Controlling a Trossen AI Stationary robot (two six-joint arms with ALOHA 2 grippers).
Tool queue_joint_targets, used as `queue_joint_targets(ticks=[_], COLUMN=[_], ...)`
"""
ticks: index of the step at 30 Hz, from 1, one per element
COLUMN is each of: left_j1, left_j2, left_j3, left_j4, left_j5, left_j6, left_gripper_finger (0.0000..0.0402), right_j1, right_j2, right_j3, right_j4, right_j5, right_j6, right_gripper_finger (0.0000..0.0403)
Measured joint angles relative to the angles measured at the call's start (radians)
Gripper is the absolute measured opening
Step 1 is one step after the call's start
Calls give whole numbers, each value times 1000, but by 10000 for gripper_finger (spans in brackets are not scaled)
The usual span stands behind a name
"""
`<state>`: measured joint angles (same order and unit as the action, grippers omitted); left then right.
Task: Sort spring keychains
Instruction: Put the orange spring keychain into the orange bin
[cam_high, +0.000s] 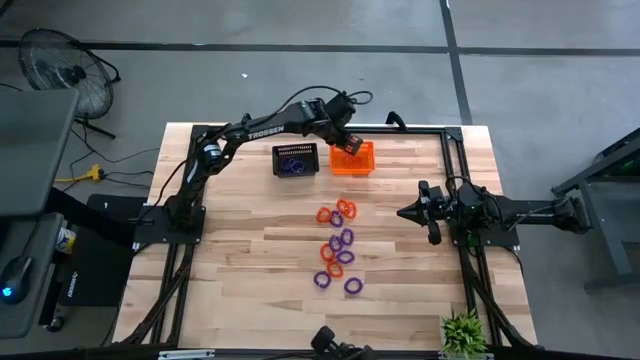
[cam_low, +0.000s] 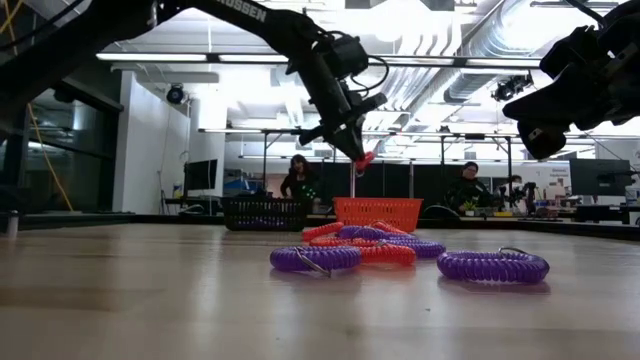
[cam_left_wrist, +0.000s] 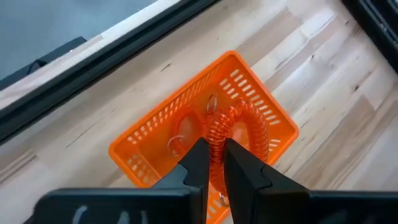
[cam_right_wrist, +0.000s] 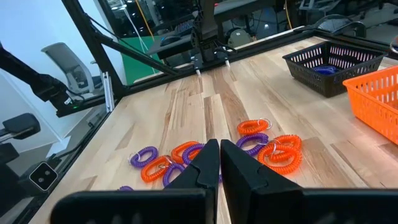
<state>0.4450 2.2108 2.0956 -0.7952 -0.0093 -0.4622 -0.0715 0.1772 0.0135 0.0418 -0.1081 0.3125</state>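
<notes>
The left end effector (cam_high: 345, 138) hangs over the orange basket (cam_high: 353, 160) at the far side of the counter (cam_high: 250, 250). A black basket (cam_high: 295, 160) sits just beside it, with something purple inside. Purple and orange keychains (cam_high: 338, 245) lie scattered mid-counter, some touching. The right end effector (cam_high: 405, 212) waits near the counter's right edge. A small plant (cam_high: 463, 330) stands at the near right corner.

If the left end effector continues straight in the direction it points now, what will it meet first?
Most likely the orange basket: the left end effector, shut on an orange keychain, points down into it. Depth is unclear.
</notes>
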Motion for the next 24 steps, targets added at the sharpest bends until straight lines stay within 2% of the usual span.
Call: queue_joint_targets(ticks=[11,16,20,24], left_j1=[0,0,0,0], left_j2=[0,0,0,-9], left_j3=[0,0,0,-2], left_j4=[-7,-7,-7,-14], left_j5=[4,34,84,181], left_j6=[87,121,163,237], left_gripper_finger=[89,98,98,99], right_j1=[0,0,0,0], right_j2=[0,0,0,0], right_j3=[0,0,0,0], right_j4=[0,0,0,0], right_j5=[0,0,0,0], right_j6=[0,0,0,0], right_gripper_finger=[11,11,11,11])
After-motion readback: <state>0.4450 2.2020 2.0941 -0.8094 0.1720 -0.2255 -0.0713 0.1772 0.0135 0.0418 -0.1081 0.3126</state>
